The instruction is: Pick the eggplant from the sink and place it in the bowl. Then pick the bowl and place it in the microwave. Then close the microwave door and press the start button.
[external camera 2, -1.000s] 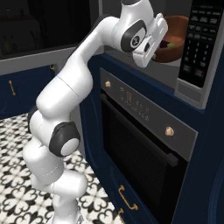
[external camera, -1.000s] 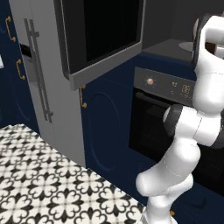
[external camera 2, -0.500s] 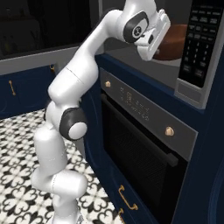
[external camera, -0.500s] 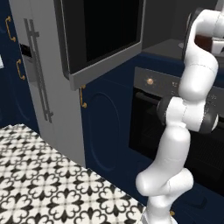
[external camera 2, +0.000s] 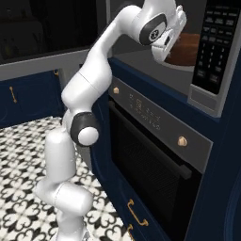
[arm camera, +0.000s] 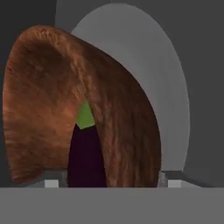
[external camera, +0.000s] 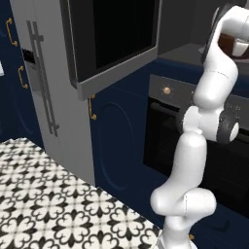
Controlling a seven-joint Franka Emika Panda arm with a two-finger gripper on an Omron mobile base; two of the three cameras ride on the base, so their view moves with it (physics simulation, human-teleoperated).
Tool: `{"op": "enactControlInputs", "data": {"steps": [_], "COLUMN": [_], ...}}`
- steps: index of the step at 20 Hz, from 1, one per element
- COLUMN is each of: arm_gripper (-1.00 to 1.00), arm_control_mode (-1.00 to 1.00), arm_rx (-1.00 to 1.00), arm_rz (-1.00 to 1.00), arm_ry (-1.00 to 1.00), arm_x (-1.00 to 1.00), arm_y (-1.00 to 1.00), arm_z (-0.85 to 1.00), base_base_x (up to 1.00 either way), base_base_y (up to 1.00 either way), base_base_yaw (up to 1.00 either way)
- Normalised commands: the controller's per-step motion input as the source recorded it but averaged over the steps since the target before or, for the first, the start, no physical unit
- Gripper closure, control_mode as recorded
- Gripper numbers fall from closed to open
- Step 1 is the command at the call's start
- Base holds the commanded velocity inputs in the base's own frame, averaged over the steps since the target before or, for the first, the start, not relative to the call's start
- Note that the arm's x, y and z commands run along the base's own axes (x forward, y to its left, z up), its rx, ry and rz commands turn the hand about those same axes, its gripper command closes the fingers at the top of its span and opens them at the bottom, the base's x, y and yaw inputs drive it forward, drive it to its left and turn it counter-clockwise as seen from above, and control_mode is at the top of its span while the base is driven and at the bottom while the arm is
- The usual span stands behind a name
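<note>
Reddish-brown bowl [arm camera: 65, 109] holding the eggplant [arm camera: 86, 159] sits right before the hand [external camera 2: 170, 40].

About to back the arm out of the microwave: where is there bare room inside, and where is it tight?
Bare turntable shows beside and behind the bowl; the cavity floor toward the open front is bare too. It is crowded at the bowl rim, close against the tool, with the eggplant inside.

My white arm [external camera: 204, 126] stands in front of the black oven [external camera: 165, 141] and bends up above it. Up there by my hand sits the brown bowl [external camera: 228, 44]. Left of the oven, the microwave door [external camera: 114, 41] hangs wide open.
</note>
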Motion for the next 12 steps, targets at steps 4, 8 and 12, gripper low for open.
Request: {"op": "enactControlInputs", "data": {"steps": [4,8,12], "arm_gripper": [-1.00,-1.00,-1.00], "arm_control_mode": [-1.00,-1.00,-1.00], "arm_rx": [0.04,-0.02,-0.18], "arm_rz": [0.01,0.04,0.04], "arm_ry": [-0.61,-0.91,-0.88], "arm_x": [-0.13,-0.87,-1.00], "arm_y": [0.02,0.59,1.00], "arm_z": [-0.27,-0.75,-0.93], "base_base_x": [0.00,0.00,0.00], "base_base_y": [0.00,0.00,0.00], "base_base_yaw": [0.00,0.00,0.00]}}
